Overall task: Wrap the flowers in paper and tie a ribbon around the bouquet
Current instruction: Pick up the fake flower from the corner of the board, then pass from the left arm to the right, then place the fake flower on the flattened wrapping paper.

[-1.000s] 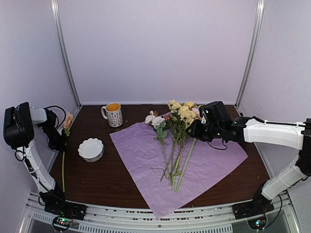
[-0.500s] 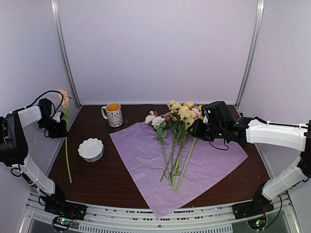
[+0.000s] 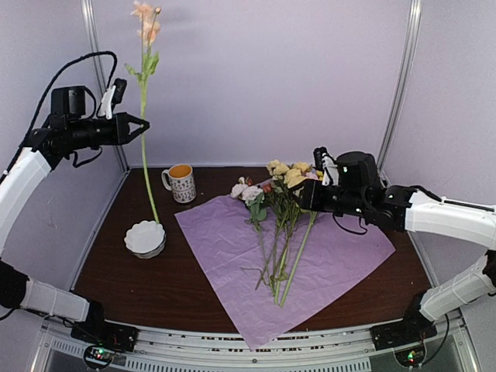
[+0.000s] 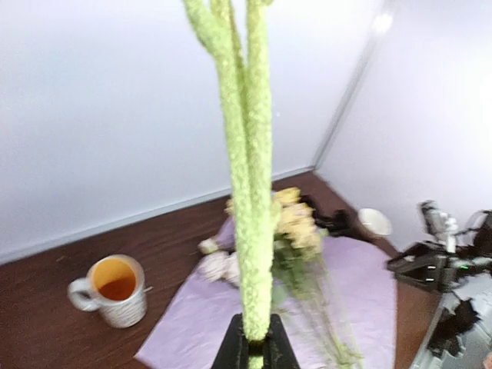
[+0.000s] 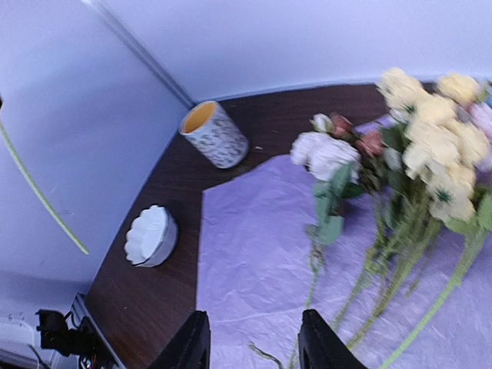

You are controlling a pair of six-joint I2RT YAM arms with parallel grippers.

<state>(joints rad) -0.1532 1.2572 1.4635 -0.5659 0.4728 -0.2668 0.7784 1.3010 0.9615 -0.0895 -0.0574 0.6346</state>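
Top external view shows you the dark wooden table with the purple paper spread flat across its middle, one corner reaching the near edge. The flowers lie on the paper, blooms toward the back wall and stems fanned toward you. Your left gripper is raised high at the left, clamped tight on a long peach-bloomed stem that hangs upright, its lower end near the white bowl. Your right gripper hovers beside the yellow blooms, fingers apart, holding nothing. The mug stands just behind the paper's left corner.
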